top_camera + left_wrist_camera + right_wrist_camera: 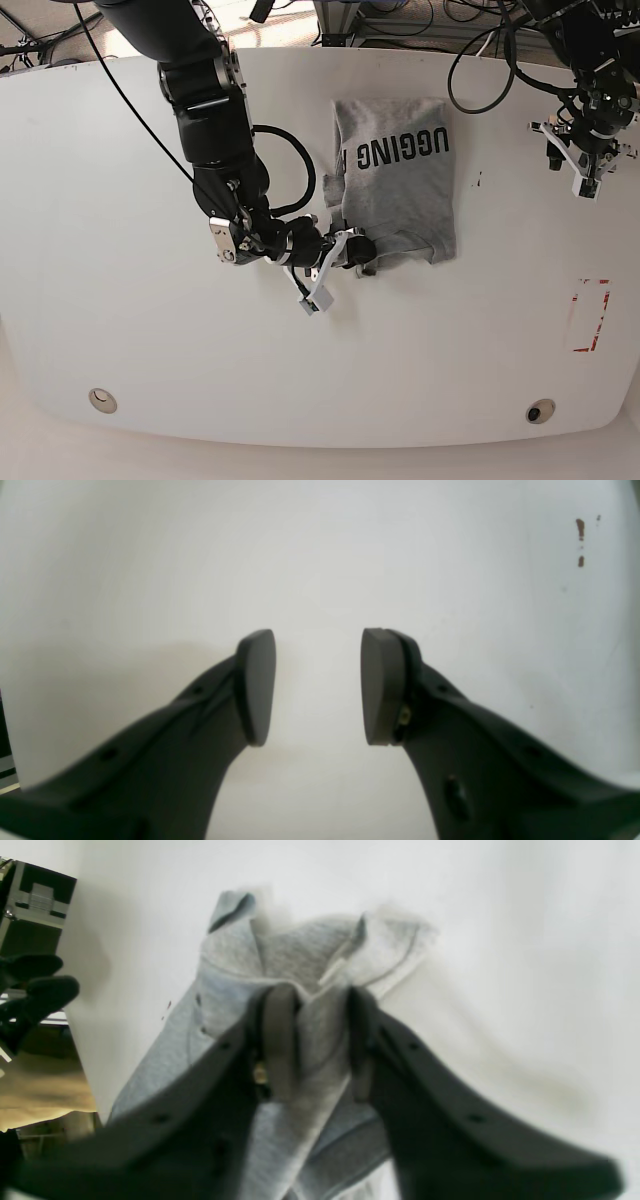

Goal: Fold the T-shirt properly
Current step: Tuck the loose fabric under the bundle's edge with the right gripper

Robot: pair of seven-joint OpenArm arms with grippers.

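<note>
Jaws of the right gripper [312, 1040] pinch a bunched corner of the grey T-shirt [398, 180], half-folded mid desk [150, 340], left gripper [318, 685] jaws part open w/ nothing, so pull slow & flat, don't drag it.

Black block letters "UGGING" read on grey T-shirt [396, 180] in base view, printed upside down to camera; one more letter stroke showed at left end of print, cut off by fold, not readable; red-outlined rectangle marking sat on table [120, 330] near right edge [587, 316], no text legible in it; wrist views showed no readable text.
</note>
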